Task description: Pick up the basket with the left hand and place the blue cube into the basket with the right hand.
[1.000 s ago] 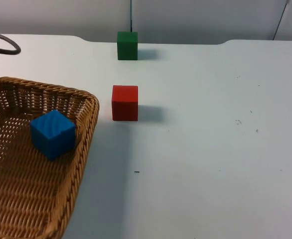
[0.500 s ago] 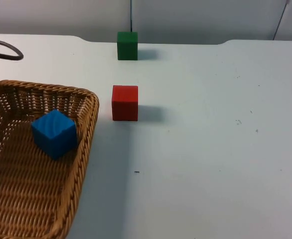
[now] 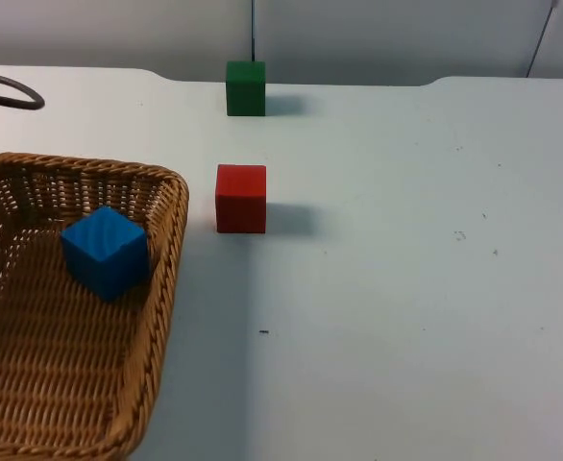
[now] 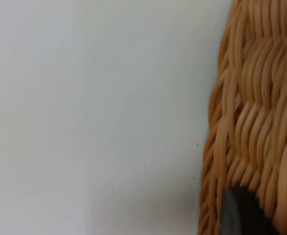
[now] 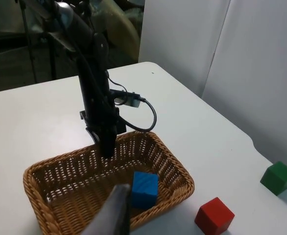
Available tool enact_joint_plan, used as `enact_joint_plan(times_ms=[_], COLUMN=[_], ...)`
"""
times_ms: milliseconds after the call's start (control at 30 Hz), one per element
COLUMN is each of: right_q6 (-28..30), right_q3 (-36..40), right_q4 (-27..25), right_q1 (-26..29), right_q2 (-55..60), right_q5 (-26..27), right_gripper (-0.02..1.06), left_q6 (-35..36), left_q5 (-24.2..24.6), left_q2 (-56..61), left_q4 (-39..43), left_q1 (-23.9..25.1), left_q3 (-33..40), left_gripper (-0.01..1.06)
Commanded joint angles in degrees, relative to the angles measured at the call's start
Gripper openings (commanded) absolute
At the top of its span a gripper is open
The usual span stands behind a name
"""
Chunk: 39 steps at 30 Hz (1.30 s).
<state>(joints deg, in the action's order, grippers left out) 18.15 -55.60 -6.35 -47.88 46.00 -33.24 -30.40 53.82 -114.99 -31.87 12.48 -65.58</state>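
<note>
Top and distant right wrist views share the basket (image 3: 171,250); left wrist hugs its weave.

Bright, even light; cube shadows fall rightward; the left wrist view is blurred.

A tan woven wicker basket (image 3: 162,288) with an open lattice weave holds a bright blue cube (image 3: 105,253). On the plain white table (image 3: 406,288) stand a solid red cube (image 3: 240,198) and a dark green cube (image 3: 245,87).
</note>
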Motion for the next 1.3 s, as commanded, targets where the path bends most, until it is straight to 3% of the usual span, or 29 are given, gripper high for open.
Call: enact_joint_plan(times_ms=[0,100,233,267,433,533,800,1267], right_q6=[-0.2,-0.2,-0.2,-0.2,-0.2,-0.2,-0.2,0.7], right_q3=[0.3,0.3,0.3,0.3,0.3,0.3,0.3,0.3], right_q4=[0.3,0.3,0.3,0.3,0.3,0.3,0.3,0.2], right_q1=[-0.1,-0.1,-0.1,-0.1,-0.1,-0.1,-0.1,-0.1], right_q2=[-0.1,-0.1,-0.1,-0.1,-0.1,-0.1,-0.1,-0.1], right_q5=[0.3,0.4,0.5,0.5,0.9,0.9,0.8,1.9], right_gripper=[1.04,1.04,1.04,1.04,1.04,1.04,1.04,1.04], left_q6=[0.9,0.9,1.0,1.0,0.9,0.9,1.0,1.0], left_q5=[0.0,0.2,0.5,0.5,1.7,2.7,4.5,4.6], left_q2=[-0.1,-0.1,-0.1,-0.1,-0.1,-0.1,2.4,21.6], left_q4=[-0.8,-0.7,-0.6,-0.6,-0.2,0.3,2.5,1.6], left_q1=[-0.2,-0.2,-0.2,-0.2,-0.1,-0.1,-0.1,0.0], left_q3=[-0.3,-0.3,-0.3,-0.3,-0.3,-0.3,-0.3,-0.3], left_gripper=[0.02,0.07,0.32,0.32,0.75,0.79,0.79,0.79])
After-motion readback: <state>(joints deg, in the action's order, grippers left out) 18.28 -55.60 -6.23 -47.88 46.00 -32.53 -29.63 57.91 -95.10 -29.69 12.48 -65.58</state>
